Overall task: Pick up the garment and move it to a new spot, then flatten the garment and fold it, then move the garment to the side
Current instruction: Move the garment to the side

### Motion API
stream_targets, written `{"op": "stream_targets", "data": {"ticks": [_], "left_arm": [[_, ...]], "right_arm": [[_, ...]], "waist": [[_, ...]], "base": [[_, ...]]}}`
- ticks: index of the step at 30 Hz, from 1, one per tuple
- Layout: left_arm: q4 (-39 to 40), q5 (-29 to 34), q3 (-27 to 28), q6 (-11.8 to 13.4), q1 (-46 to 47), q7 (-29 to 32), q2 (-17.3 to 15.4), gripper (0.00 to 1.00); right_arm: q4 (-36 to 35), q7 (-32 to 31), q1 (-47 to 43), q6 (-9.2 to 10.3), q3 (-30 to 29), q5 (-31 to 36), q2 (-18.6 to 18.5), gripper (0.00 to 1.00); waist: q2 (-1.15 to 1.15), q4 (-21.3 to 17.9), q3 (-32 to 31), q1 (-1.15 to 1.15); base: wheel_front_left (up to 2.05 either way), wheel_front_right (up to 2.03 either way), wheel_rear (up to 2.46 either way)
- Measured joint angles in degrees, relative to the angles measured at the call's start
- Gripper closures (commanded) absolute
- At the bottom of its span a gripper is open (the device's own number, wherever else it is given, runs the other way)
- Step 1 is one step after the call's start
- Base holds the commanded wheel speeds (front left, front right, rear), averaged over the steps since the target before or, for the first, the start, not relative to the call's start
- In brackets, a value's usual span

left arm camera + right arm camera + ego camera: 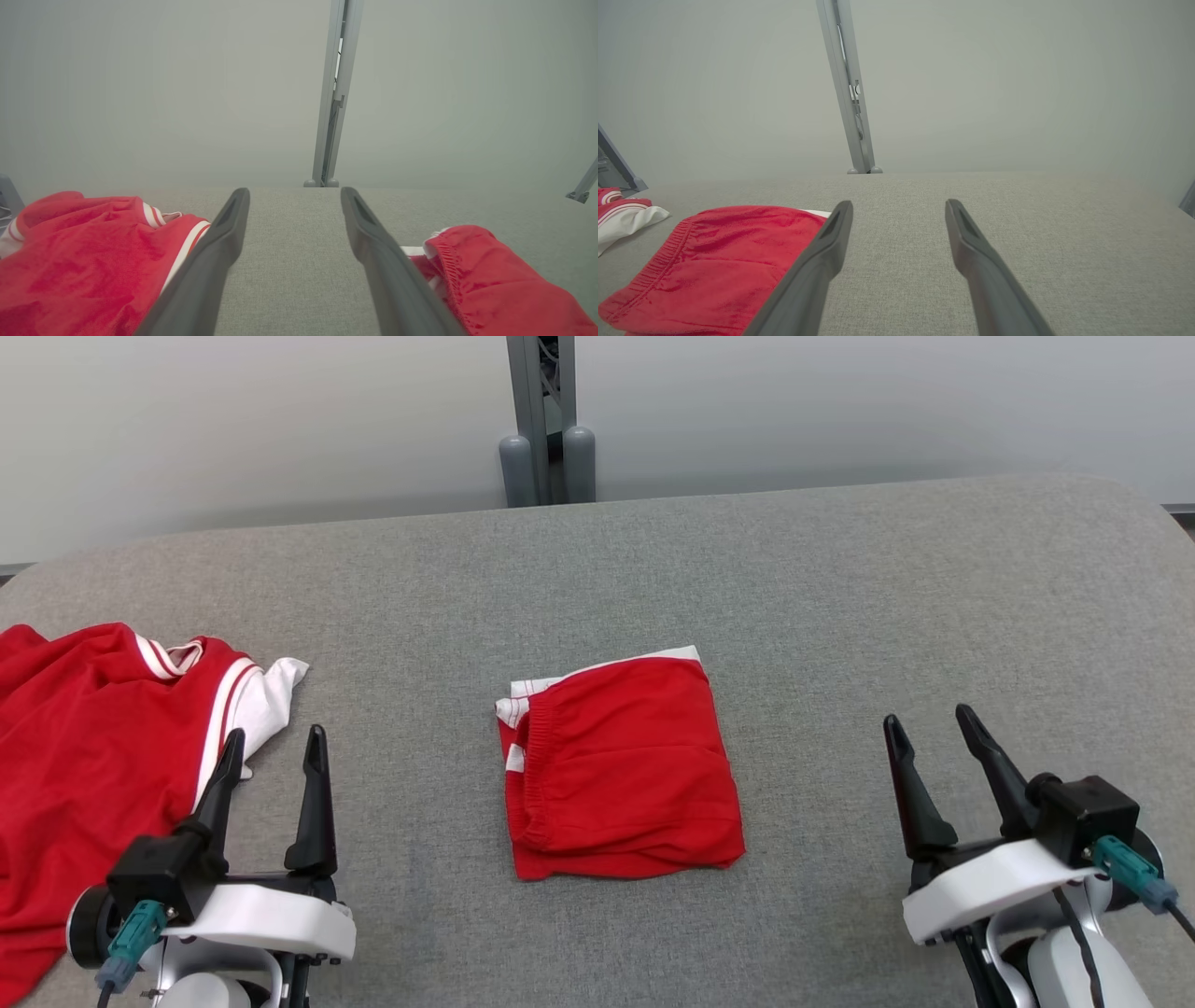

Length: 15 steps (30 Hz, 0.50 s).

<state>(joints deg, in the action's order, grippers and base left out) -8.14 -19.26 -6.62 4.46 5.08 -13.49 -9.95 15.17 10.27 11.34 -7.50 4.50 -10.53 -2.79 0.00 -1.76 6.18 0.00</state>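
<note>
A red garment (621,770) with white trim lies folded into a neat square at the middle of the grey table (840,597). It also shows at the right of the left wrist view (495,280) and at the left of the right wrist view (724,261). A second red garment (93,756) with white stripes lies crumpled at the table's left edge (79,270). My left gripper (274,731) stands open at that crumpled garment's right edge, holding nothing (294,191). My right gripper (927,714) stands open over bare table, well right of the folded garment (899,203).
A grey metal post (546,429) rises behind the table's far edge, against a pale wall. The table is covered in grey fabric, and its rounded far corners show at the left and right.
</note>
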Motion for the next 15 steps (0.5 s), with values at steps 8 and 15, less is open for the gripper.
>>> {"op": "stream_targets", "data": {"ticks": [8, 15], "left_arm": [[1.2, 0.0, -0.6, 0.3, -1.3, 1.3, -0.3, 0.00], [1.8, 0.1, -1.5, 0.5, -0.7, 1.8, -0.6, 0.00]], "right_arm": [[-5.5, -3.3, -4.2, 0.00, 0.0, 0.4, 0.0, 0.00], [-7.4, -4.9, -4.5, 0.00, 0.2, 0.5, 0.0, 0.00]], "waist": [[0.00, -0.1, 0.0, 0.00], [0.00, 0.5, 1.1, 0.00]], "base": [[0.00, 0.00, 0.00], [0.00, 0.00, 0.00]]}}
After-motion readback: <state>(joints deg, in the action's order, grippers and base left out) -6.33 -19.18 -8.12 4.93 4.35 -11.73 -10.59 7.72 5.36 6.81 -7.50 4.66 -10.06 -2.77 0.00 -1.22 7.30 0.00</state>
